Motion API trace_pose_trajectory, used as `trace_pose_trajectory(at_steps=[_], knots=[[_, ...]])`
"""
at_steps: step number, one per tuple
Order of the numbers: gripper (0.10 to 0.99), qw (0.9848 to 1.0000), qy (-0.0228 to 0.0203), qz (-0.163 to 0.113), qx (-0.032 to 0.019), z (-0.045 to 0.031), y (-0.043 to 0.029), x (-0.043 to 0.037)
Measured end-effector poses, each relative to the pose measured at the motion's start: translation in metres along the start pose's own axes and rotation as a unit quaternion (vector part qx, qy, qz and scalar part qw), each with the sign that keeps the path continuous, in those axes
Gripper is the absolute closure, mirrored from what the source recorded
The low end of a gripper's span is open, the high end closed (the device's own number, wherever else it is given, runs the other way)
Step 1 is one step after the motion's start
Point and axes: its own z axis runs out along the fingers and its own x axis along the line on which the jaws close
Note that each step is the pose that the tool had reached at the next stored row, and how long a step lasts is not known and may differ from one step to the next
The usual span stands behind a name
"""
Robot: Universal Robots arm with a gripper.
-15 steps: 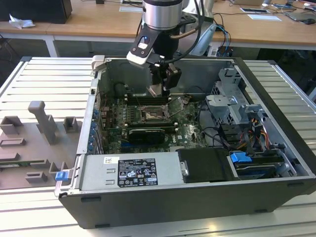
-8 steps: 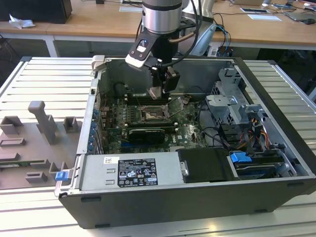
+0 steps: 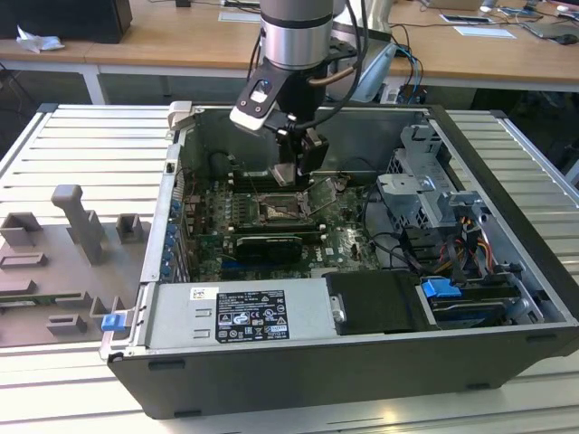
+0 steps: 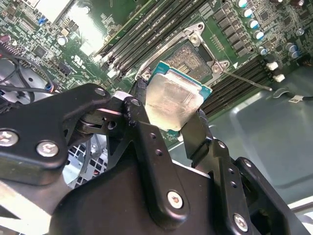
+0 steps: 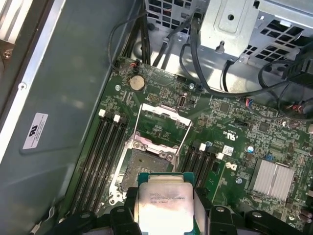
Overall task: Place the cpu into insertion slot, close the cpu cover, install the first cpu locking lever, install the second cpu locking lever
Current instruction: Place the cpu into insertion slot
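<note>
A ribbed pale surface (image 3: 81,136) carries an open computer case (image 3: 362,380), with wooden desks (image 3: 181,36) in the background. Inside the case, the tool (image 3: 289,174) is pinching the cpu (image 4: 173,100) by two opposite edges. The chip's silvery face is turned toward the wrist cameras. The chip hangs above the green board, apart from the insertion slot (image 5: 139,169). The cpu cover (image 5: 165,110) is swung open and lies back on the far side of the slot from the chip.

Step in hand, as judged: bringing the cpu to the slot.
1. Centre the chip over the socket before any descent; in the first wrist view it appears short of the slot, not over it.
2. Keep the chip level. In the second wrist view it looks tilted against the board, though camera angle may account for this.
3. Square the chip's corners to the silver rim; a skewed entry would likely load the contacts.
4. Keep the fingers (image 4: 144,132) off the memory slots (image 5: 105,147) just beside the socket.

Not resolved:
- The chip's underside and orientation marks are hidden.
- The first wrist view cuts off the chip's near edge and most of the tool.
- The locking levers are hard to make out; a thin rod (image 4: 249,81) beside the slot may be one.
- The chip's height above the socket cannot be told
</note>
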Motion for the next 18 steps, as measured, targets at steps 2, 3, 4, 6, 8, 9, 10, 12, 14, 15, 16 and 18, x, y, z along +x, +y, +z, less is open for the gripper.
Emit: trace_pose_trajectory(at_steps=[2,3,4,6,8,9,10,12,14,15,16,18], knots=[[0.553,1.0000,0.0000,0.000,0.0000,0.0030,-0.0002,0.0000],[0.553,1.0000,0.0000,0.000,0.0000,0.0038,-0.0003,-0.0001],[0.553,1.0000,0.0000,0.000,0.0000,0.0043,-0.0003,-0.0001],[0.553,1.0000,0.0000,0.000,0.0000,0.0058,-0.0005,-0.0001],[0.553,1.0000,-0.0004,0.001,0.0001,0.0080,-0.0007,-0.0001],[0.553,1.0000,-0.0006,0.002,0.0002,0.0089,-0.0008,-0.0001],[0.553,1.0000,-0.0011,0.005,0.0002,0.0102,-0.0013,0.0000],[0.553,0.9999,-0.0018,0.012,0.0001,0.0130,-0.0019,0.0000],[0.553,0.9996,-0.0030,0.027,-0.0002,0.0185,-0.0027,0.0004],[0.553,0.9995,-0.0032,0.030,-0.0002,0.0205,-0.0027,0.0009],[0.553,0.9995,-0.0033,0.032,0.0001,0.0247,-0.0025,0.0024],[0.553,0.9995,-0.0032,0.032,0.0005,0.0326,-0.0018,0.0058]])
